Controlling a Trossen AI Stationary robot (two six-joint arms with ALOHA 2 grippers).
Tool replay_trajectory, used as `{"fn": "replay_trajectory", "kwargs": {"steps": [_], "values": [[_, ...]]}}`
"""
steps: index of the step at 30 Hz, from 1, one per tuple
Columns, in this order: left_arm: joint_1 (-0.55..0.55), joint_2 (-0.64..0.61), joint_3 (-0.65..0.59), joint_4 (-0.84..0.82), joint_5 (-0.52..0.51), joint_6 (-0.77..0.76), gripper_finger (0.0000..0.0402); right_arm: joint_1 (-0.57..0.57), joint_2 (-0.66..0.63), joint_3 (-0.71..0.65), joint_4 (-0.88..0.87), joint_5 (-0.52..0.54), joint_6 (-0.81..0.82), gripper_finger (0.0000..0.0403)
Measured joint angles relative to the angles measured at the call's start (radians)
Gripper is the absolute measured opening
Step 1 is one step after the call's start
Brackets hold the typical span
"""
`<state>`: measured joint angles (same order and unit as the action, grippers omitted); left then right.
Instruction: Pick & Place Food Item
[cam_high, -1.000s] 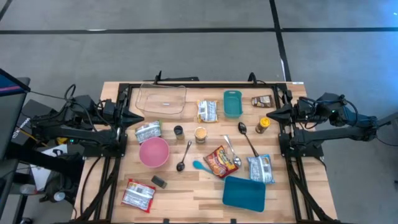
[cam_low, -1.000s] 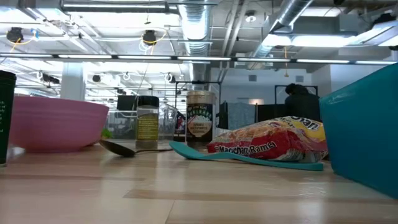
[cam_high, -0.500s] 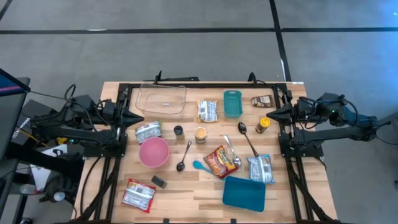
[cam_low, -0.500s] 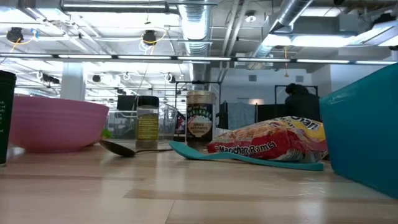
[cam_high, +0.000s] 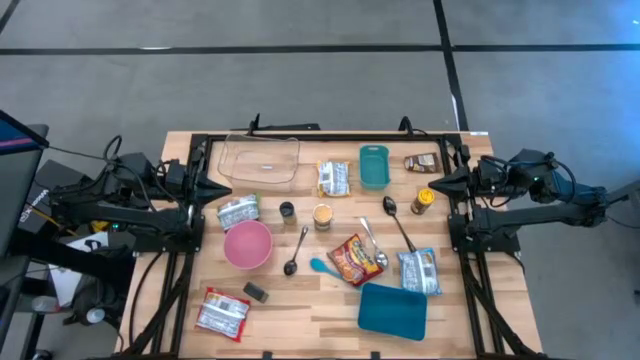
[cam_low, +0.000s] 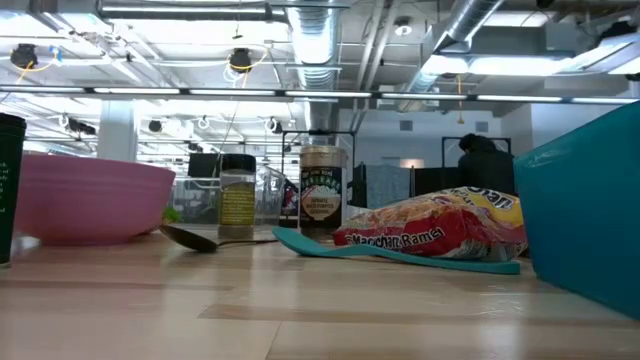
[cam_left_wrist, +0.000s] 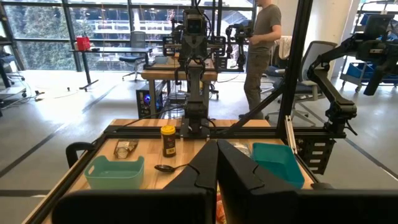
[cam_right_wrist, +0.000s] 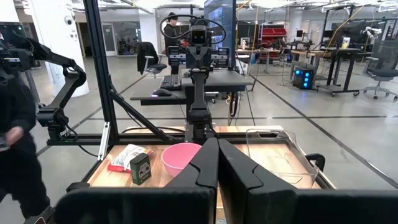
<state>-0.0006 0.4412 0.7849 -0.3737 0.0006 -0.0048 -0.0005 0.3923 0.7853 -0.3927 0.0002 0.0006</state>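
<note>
Food items lie about the wooden table (cam_high: 300, 295): a red ramen packet (cam_high: 352, 260) at the middle, also in the low view (cam_low: 430, 232); silver snack packets (cam_high: 333, 178) (cam_high: 417, 270) (cam_high: 238, 212); a red-white packet (cam_high: 222, 313) at the near left; a brown packet (cam_high: 421, 162) at the far right. My left gripper (cam_high: 226, 190) rests shut over the left edge, touching nothing. My right gripper (cam_high: 436, 183) rests shut over the right edge, touching nothing.
A pink bowl (cam_high: 247, 244), a clear tray (cam_high: 261, 160), a small teal tub (cam_high: 373, 166) and a large teal bin (cam_high: 392, 310) stand on the table, with spice jars (cam_high: 322, 216) (cam_high: 424, 201) (cam_high: 287, 211), spoons (cam_high: 296, 250) (cam_high: 397, 222) and a black frame (cam_high: 330, 133).
</note>
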Motion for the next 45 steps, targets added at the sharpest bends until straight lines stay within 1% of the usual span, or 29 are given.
{"fn": "replay_trajectory", "kwargs": {"steps": [16, 20, 22, 24, 28, 30, 32, 34, 37, 39, 41, 45], "values": [[0.0, 0.0, 0.0, 0.0, 0.0, 0.0, 0.0, 0.0, 0.0, 0.0, 0.001, 0.0, 0.0, 0.0], [0.0, 0.0, 0.0, 0.0, 0.0, 0.0, 0.0, 0.0, 0.0, 0.0, 0.037, 0.0, 0.0, 0.0], [0.0, 0.0, 0.0, 0.0, 0.0, 0.0, 0.0, 0.0, 0.005, 0.0, 0.093, 0.0, 0.017, 0.0], [0.0, 0.0, 0.0, 0.0, 0.0, 0.0, 0.0, 0.0, 0.017, -0.001, 0.185, 0.0, 0.064, 0.0], [0.0, 0.0, 0.0, 0.0, 0.0, 0.0, 0.0, 0.0, 0.051, -0.001, 0.418, 0.0, 0.173, 0.0], [0.0, 0.0, 0.0, 0.0, 0.0, 0.0, 0.0, -0.003, 0.072, -0.001, 0.522, 0.004, 0.183, 0.0], [0.0, 0.0, 0.0, 0.0, 0.0, 0.0, 0.0, -0.01, 0.093, -0.001, 0.616, 0.055, 0.183, 0.0], [0.0, 0.0, 0.0, 0.0, 0.0, 0.0, 0.0, -0.019, 0.11, -0.001, 0.682, 0.141, 0.184, 0.0], [0.0, 0.0, 0.0, 0.0, 0.0, 0.0, 0.0, -0.04, 0.129, -0.001, 0.705, 0.296, 0.184, 0.0], [0.0, 0.0, 0.0, 0.0, 0.0, 0.0, 0.0, -0.06, 0.136, -0.001, 0.695, 0.365, 0.184, 0.0], [0.0, 0.0, 0.0, 0.0, 0.0, 0.0, 0.0, -0.083, 0.138, 0.011, 0.645, 0.39, 0.184, 0.0], [0.0, 0.0, 0.0, 0.0, 0.0, 0.0, 0.0, -0.13, 0.15, 0.077, 0.509, 0.399, 0.214, 0.0]]}}
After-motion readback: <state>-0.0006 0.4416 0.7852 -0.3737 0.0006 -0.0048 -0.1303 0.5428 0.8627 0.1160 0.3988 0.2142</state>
